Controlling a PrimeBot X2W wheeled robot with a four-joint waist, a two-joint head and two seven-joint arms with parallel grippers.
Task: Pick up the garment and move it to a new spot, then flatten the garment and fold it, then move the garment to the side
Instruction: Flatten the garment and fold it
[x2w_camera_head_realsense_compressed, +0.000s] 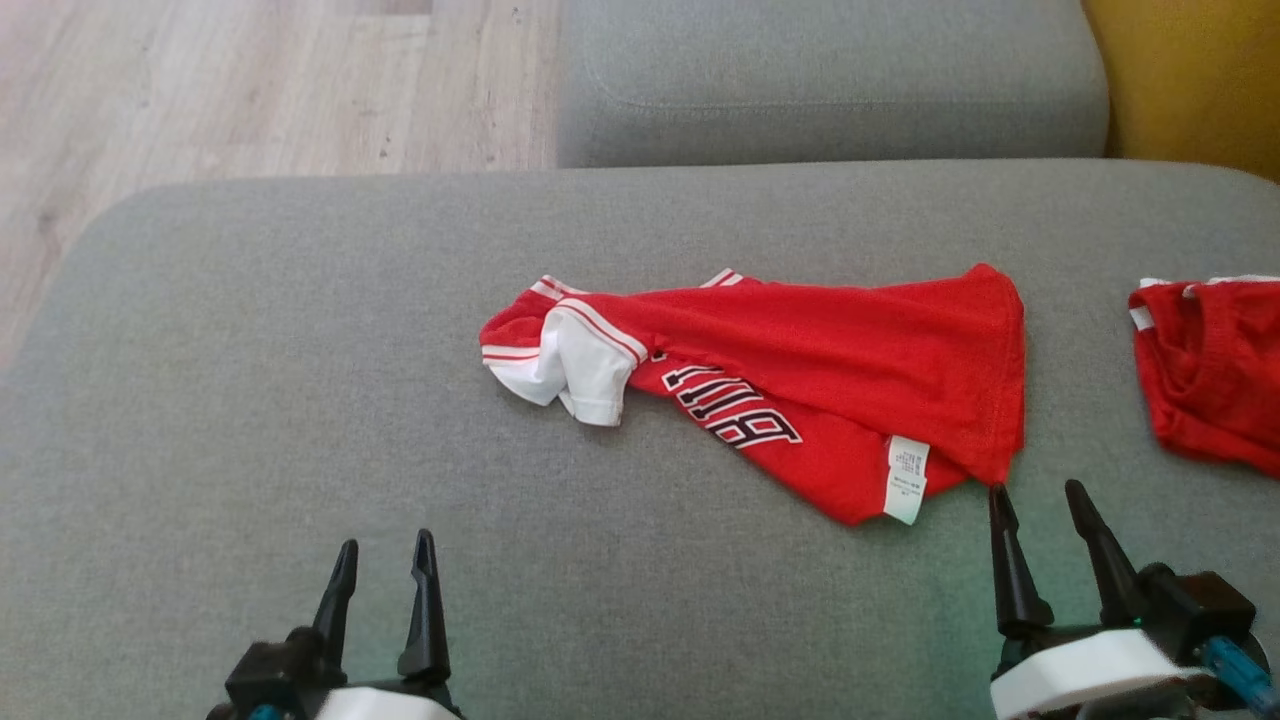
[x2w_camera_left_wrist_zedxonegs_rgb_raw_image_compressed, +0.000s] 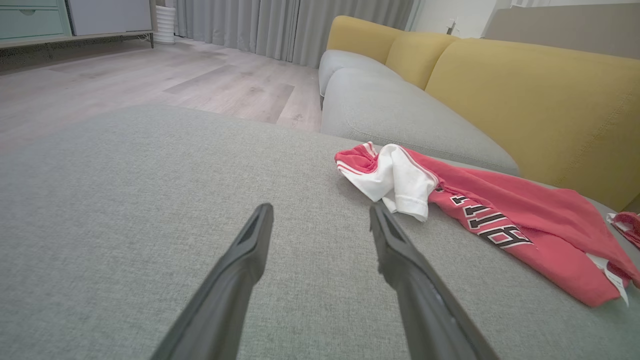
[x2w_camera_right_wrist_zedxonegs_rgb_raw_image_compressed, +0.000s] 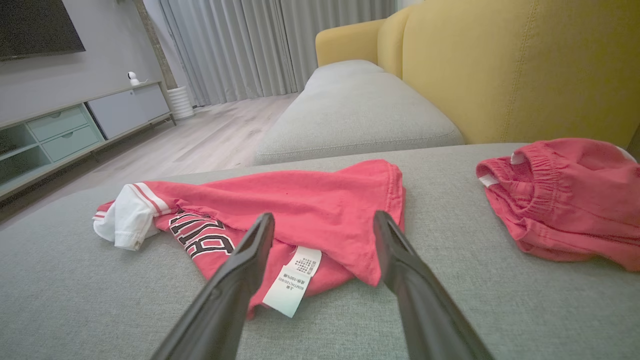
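The garment (x2w_camera_head_realsense_compressed: 830, 370) is a red shirt with white sleeves and black-and-white lettering, lying crumpled on the grey cushion (x2w_camera_head_realsense_compressed: 300, 380). It shows in the left wrist view (x2w_camera_left_wrist_zedxonegs_rgb_raw_image_compressed: 525, 220) to the right and in the right wrist view (x2w_camera_right_wrist_zedxonegs_rgb_raw_image_compressed: 300, 205) straight ahead, care label facing up. My right gripper (x2w_camera_head_realsense_compressed: 1040, 492) is open, its fingertips just short of the shirt's near hem corner. At the lower left my left gripper (x2w_camera_head_realsense_compressed: 385, 548) is open too, well clear of the shirt, with bare cushion between its fingers (x2w_camera_left_wrist_zedxonegs_rgb_raw_image_compressed: 250, 250).
A second red piece of clothing (x2w_camera_head_realsense_compressed: 1205, 370) with an elastic waistband lies at the right edge of the cushion. Another grey seat cushion (x2w_camera_head_realsense_compressed: 830, 80) and a yellow backrest (x2w_camera_head_realsense_compressed: 1190, 80) are behind. Wooden floor (x2w_camera_head_realsense_compressed: 250, 90) lies beyond the cushion's left edge.
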